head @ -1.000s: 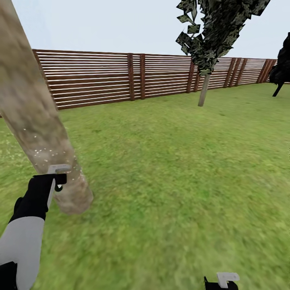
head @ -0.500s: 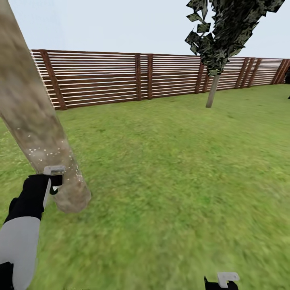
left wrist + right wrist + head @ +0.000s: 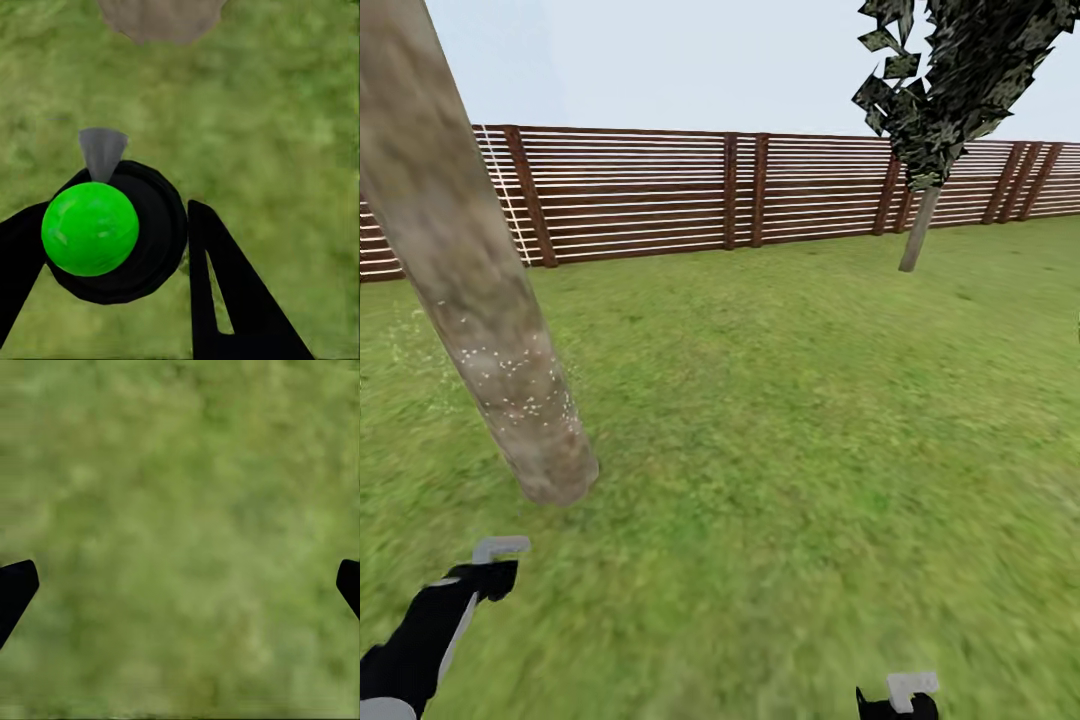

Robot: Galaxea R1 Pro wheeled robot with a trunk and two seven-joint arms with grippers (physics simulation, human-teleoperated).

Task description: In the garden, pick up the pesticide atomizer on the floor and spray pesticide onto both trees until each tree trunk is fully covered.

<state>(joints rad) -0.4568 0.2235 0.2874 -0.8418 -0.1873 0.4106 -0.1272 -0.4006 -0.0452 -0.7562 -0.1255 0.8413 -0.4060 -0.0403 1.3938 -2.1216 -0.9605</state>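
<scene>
- Left gripper [image 3: 112, 247], low at our left over the grass [image 3: 780, 420], clamps the pesticide atomizer [image 3: 91, 229]; its grey nozzle points toward the trunk base.
- Right gripper [image 3: 180, 581] faces down, fingers wide apart, holding nothing.
- Tree trunk [image 3: 480, 310] leans ahead, whitish pesticide [image 3: 510, 375] specks low on the bark.
- Slatted fence [image 3: 660, 190] behind; a thin tree [image 3: 920, 225] stands beyond.

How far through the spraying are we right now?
Done: the pesticide atomizer is off the grass and sits between the left gripper's fingers, and whitish pesticide specks dot the lower part of the near tree trunk. In hand: that trunk, since the bark above the specks looks bare. Left: the rest of this trunk and the second tree. The right gripper hangs open over grass.
</scene>
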